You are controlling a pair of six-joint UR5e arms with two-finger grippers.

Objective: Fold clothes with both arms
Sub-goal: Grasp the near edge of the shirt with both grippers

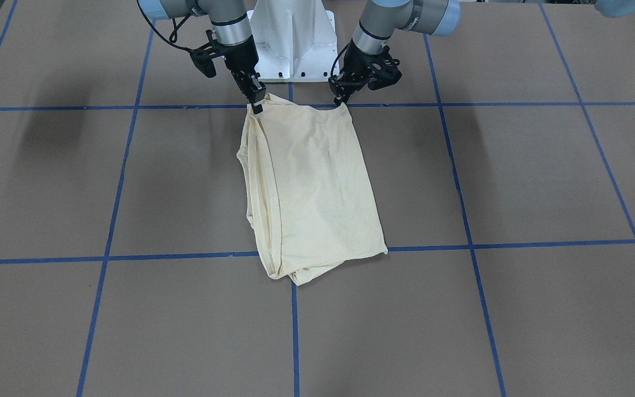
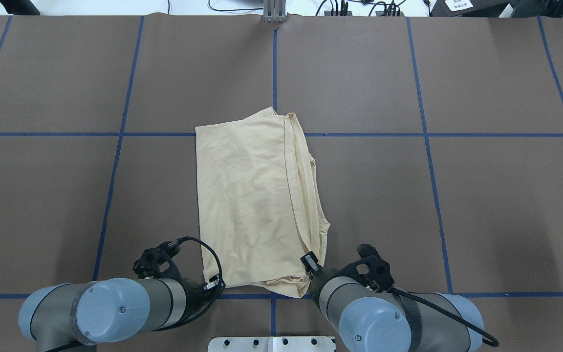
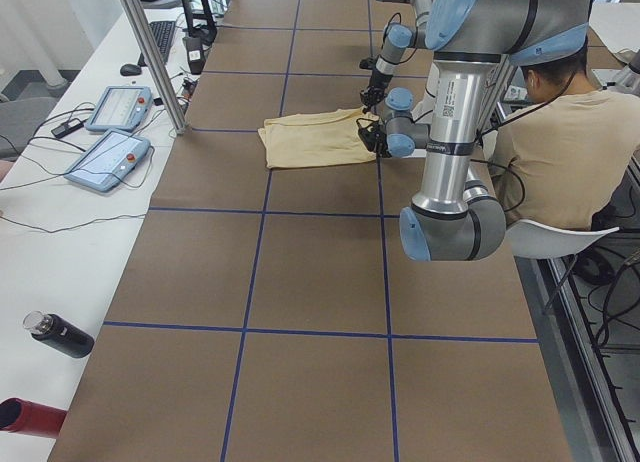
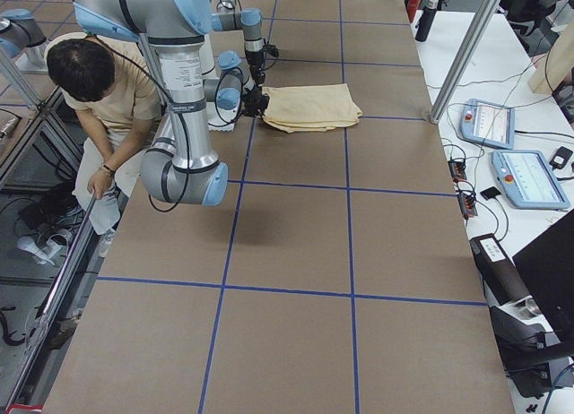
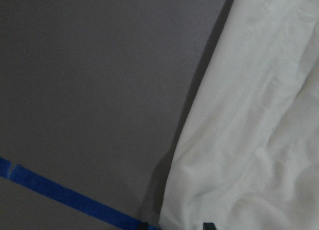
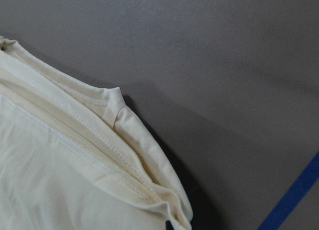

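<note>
A: Garment position?

B: The T-shirt [image 1: 312, 187] is folded into a long rectangle. It is laid flat on the brown table [image 1: 516, 176], with one short edge near the white pedestal base [image 1: 292, 44].

A: Right gripper?

B: The right gripper [image 1: 256, 103] is set on one corner of that edge. The jaws are closed on the cloth, which is raised slightly there.

A: Left gripper?

B: The left gripper [image 1: 342, 99] is placed at the other corner. Fingertips [image 5: 208, 225] are seen straddling the cloth edge. It is closing but not yet clamped.
</note>
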